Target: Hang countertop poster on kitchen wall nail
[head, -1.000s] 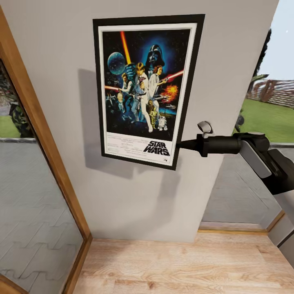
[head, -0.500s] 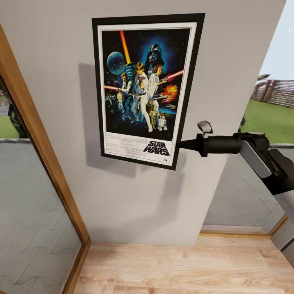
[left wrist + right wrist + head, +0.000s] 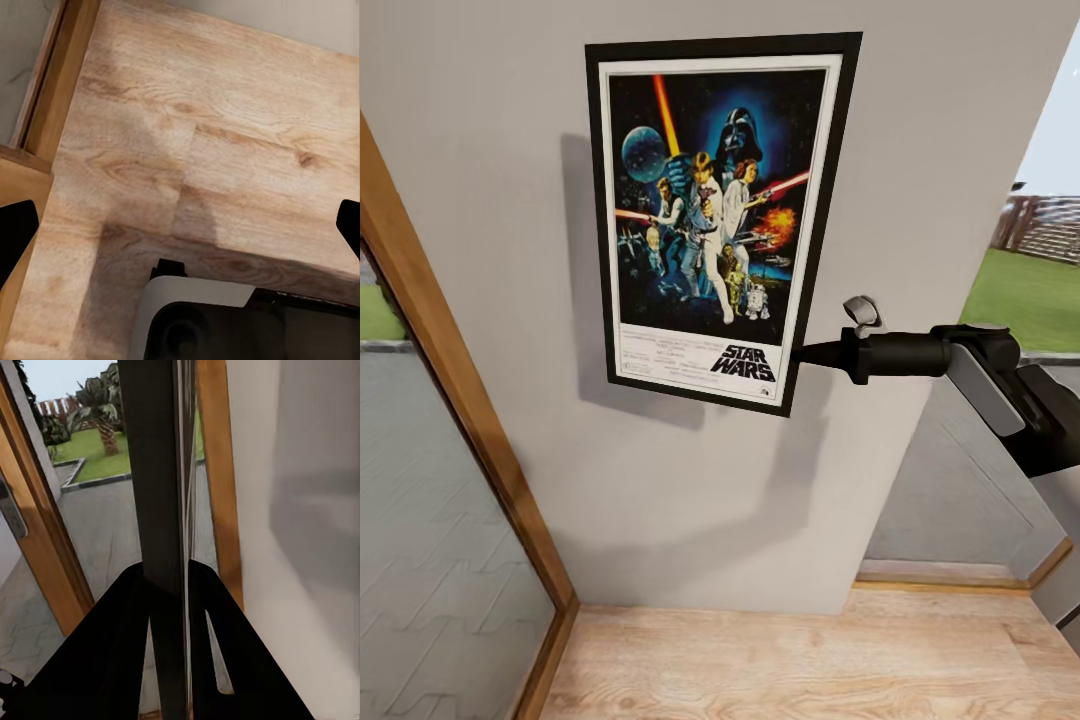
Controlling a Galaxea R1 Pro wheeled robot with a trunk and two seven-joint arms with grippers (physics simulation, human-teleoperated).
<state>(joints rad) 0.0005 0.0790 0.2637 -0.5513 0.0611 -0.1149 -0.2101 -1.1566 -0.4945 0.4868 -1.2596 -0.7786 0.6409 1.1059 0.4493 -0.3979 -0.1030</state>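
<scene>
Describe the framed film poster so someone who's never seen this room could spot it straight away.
Find the plain grey wall between the wood-framed glass door and the window onto the lawn. Against it, above the light wooden floor, is the upright black-framed Star Wars poster, its lower right edge pinched by the right gripper. Its white border, colourful figures on dark blue and logo at the bottom mark it out.

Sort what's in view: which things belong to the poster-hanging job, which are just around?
Job:
- poster, upright in front of the grey wall
- right hand, closed on the poster's lower right edge, which shows edge-on between its fingers at the wrist

Just around:
- left hand, open over the wood floor
- wooden door frame
- lawn outside
</scene>
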